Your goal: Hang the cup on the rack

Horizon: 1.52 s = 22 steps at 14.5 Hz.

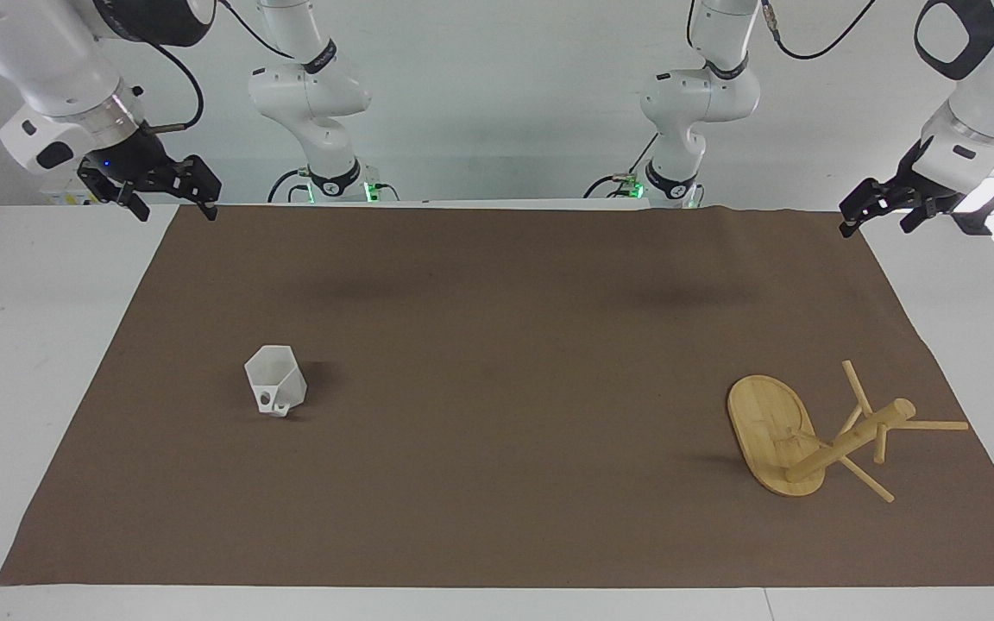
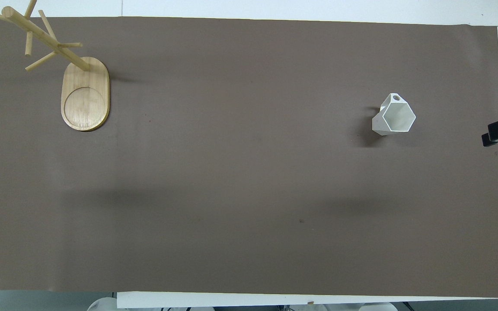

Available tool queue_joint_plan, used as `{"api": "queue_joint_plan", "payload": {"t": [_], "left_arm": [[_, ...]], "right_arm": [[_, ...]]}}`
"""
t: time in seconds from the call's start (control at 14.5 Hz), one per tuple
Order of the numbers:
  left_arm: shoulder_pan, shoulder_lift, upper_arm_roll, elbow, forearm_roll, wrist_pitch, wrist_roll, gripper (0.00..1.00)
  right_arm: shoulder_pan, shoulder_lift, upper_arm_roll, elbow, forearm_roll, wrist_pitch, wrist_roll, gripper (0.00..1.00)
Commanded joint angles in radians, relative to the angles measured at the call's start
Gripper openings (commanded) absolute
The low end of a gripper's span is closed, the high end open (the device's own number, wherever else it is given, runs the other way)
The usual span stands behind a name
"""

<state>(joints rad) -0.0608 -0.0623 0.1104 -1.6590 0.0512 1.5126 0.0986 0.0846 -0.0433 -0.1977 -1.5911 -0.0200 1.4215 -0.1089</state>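
Two grippers hang wide open and empty: our right gripper (image 1: 171, 197) by the middle of its short mat edge, our left gripper (image 1: 883, 207) likewise. White hexagonal cup (image 1: 274, 380) stands upright on the brown mat (image 1: 497, 345); bamboo mug rack (image 1: 795, 440) stands well apart.

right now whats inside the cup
Nothing shows inside the cup: the overhead view looks straight into its open mouth and shows only bare white walls. It stands upright on the brown mat. Its very bottom lies in shade.
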Motion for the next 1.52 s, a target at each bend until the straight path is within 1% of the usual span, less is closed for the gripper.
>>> {"api": "queue_joint_plan", "payload": {"t": [0.0,0.34,0.48,0.55,0.69,0.9,1.03,1.1,1.17,1.24,1.31,1.38,1.45], "left_arm": [[0.001,-0.001,0.003,0.004,-0.002,-0.019,0.01,1.0],[0.001,-0.001,0.003,0.004,-0.002,-0.019,0.01,1.0],[0.001,-0.001,0.003,0.004,-0.002,-0.019,0.01,1.0],[0.001,-0.001,0.003,0.004,-0.002,-0.019,0.01,1.0],[0.001,-0.001,0.003,0.004,-0.002,-0.019,0.01,1.0],[0.001,-0.001,0.003,0.004,-0.002,-0.019,0.01,1.0],[0.001,-0.001,0.003,0.004,-0.002,-0.019,0.01,1.0],[0.001,-0.001,0.003,0.004,-0.002,-0.019,0.01,1.0],[0.001,-0.001,0.003,0.004,-0.002,-0.019,0.01,1.0],[0.001,-0.001,0.003,0.004,-0.002,-0.019,0.01,1.0],[0.001,-0.001,0.003,0.004,-0.002,-0.019,0.01,1.0],[0.001,-0.001,0.003,0.004,-0.002,-0.019,0.01,1.0],[0.001,-0.001,0.003,0.004,-0.002,-0.019,0.01,1.0]], "right_arm": [[-0.005,-0.013,0.004,-0.012,-0.018,0.008,-0.012,1.0],[-0.009,-0.015,0.004,-0.015,-0.006,0.008,-0.011,1.0],[0.0,-0.02,0.004,-0.021,-0.006,0.008,-0.035,1.0],[0.004,-0.02,0.007,-0.021,-0.009,0.016,-0.093,1.0],[0.004,-0.026,0.006,-0.059,-0.008,0.086,-0.351,1.0],[-0.012,-0.012,0.001,-0.064,-0.021,0.149,-0.706,1.0],[-0.072,0.032,0.003,-0.053,0.001,0.223,-1.09,1.0],[-0.092,0.04,0.001,-0.053,0.05,0.22,-1.232,1.0],[-0.095,0.042,0.0,-0.061,0.102,0.206,-1.305,1.0],[-0.101,0.052,0.0,-0.063,0.127,0.183,-1.354,1.0],[-0.135,0.075,0.0,-0.058,0.135,0.18,-1.409,1.0],[-0.205,0.129,0.003,-0.046,0.176,0.178,-1.537,1.0],[-0.253,0.172,0.001,-0.026,0.252,0.177,-1.643,1.0]]}}
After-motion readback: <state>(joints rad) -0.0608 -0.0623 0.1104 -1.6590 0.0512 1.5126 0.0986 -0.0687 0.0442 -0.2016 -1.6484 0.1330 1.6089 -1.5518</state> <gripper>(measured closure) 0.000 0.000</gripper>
